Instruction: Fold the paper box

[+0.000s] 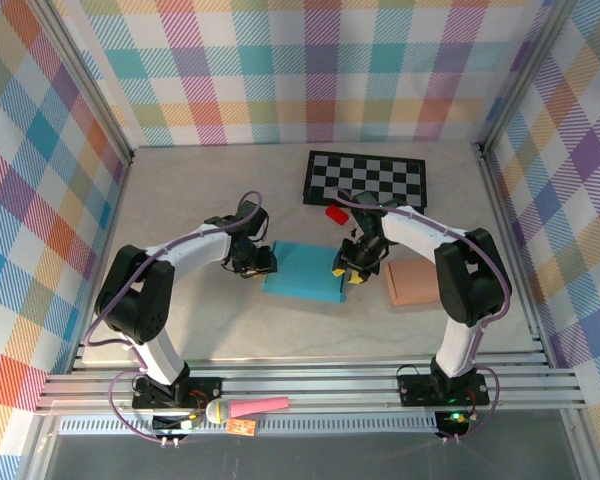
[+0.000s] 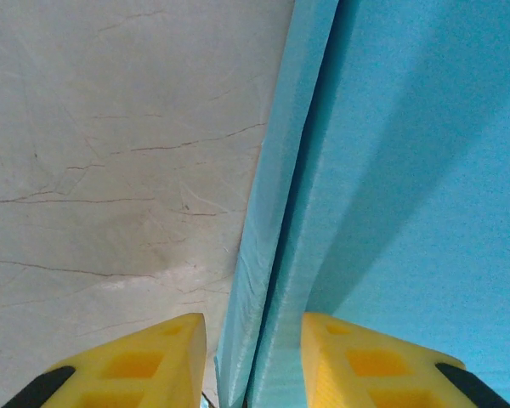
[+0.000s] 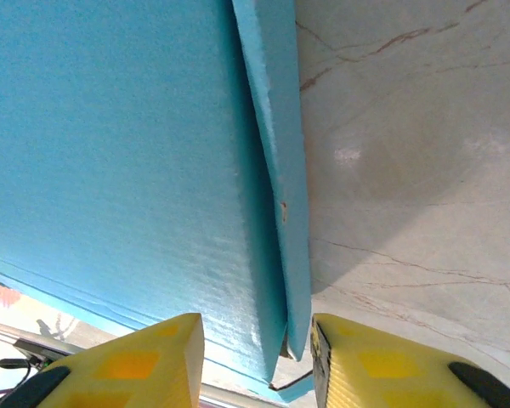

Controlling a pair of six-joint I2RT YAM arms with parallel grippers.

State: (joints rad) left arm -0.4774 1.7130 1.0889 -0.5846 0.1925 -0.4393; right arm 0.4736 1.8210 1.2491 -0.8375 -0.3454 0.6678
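Plainly, both sets of jaws stand partly apart: the left gripper [image 2: 253,344] straddles the blue paper box's [image 1: 302,270] folded left edge, the right gripper [image 3: 257,344] its right edge, neither clamping.

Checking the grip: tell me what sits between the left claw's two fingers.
The blue paper box's side flap runs through that gap, seen in the left wrist view.

Paper box [image 1: 302,270] between left pincer [image 1: 263,262] and right pincer [image 1: 348,272], checkerboard [image 1: 365,180] behind
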